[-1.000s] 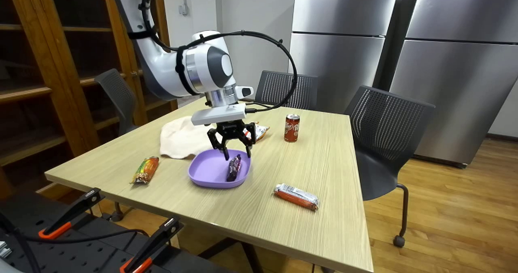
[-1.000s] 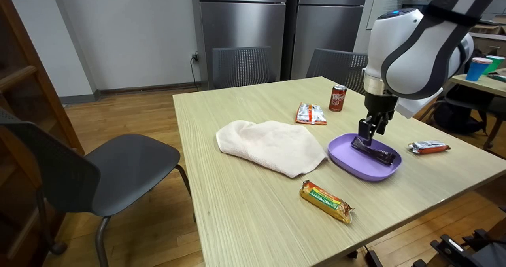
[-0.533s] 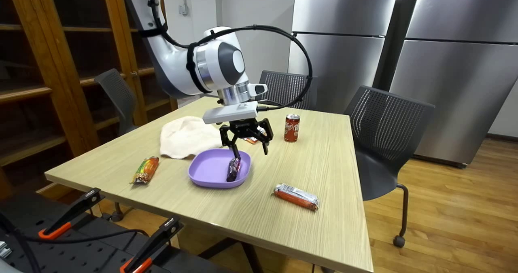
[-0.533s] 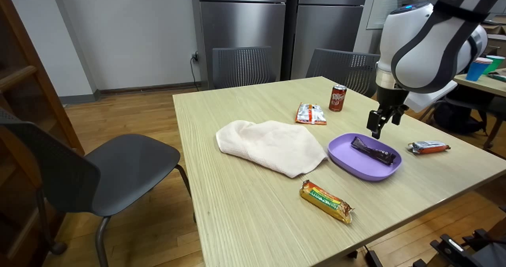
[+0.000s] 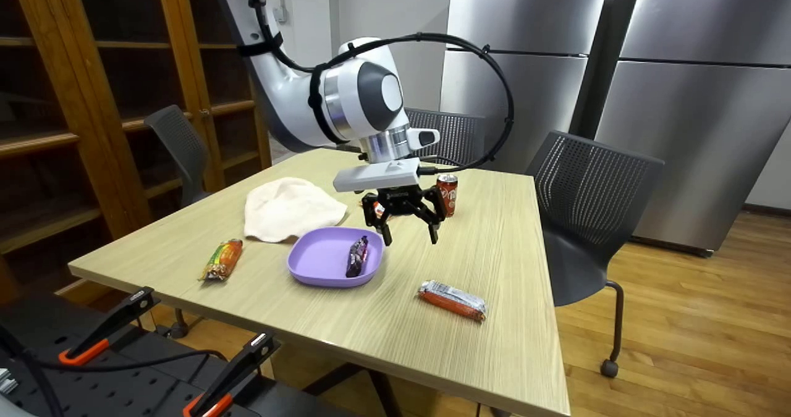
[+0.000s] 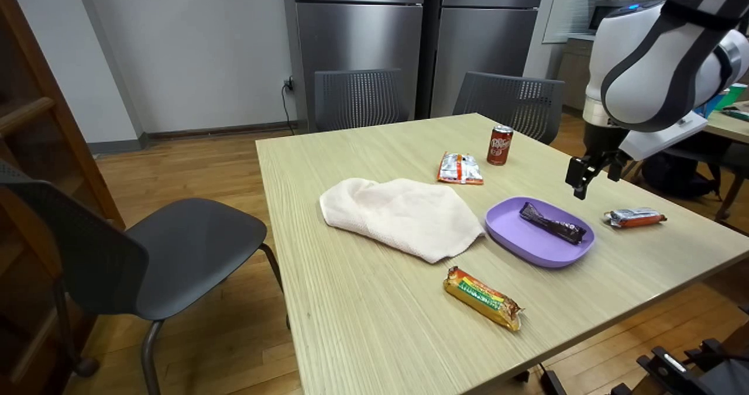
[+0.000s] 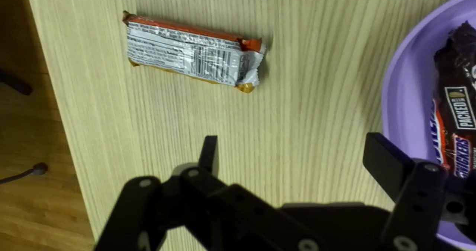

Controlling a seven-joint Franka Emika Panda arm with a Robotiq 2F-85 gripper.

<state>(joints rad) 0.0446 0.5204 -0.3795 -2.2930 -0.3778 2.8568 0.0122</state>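
Away slides the gripper (image 5: 410, 236), from over the purple plate (image 5: 318, 259) a second ago to a spot just off its rim, above the table (image 5: 494, 244). And on that plate it's one dark-wrapped Snickers bar (image 7: 455, 95), lying toward one side, seen in both exterior views. Look at those jaws: spread wide, holding nothing, just air between the fingers (image 7: 388, 165), one of which cuts across the plate's rim in the wrist view. Near them on the tabletop lies a silver-and-orange bar (image 7: 193, 52), barcode up. Further round we have a yellow-and-red bar (image 6: 483, 298), a cream cloth (image 6: 404, 216), a foil packet (image 6: 460, 168) and an upright red can (image 6: 500, 145). Against a second ago, the jaws stand wider, while plate, bars and cloth all keep their places.
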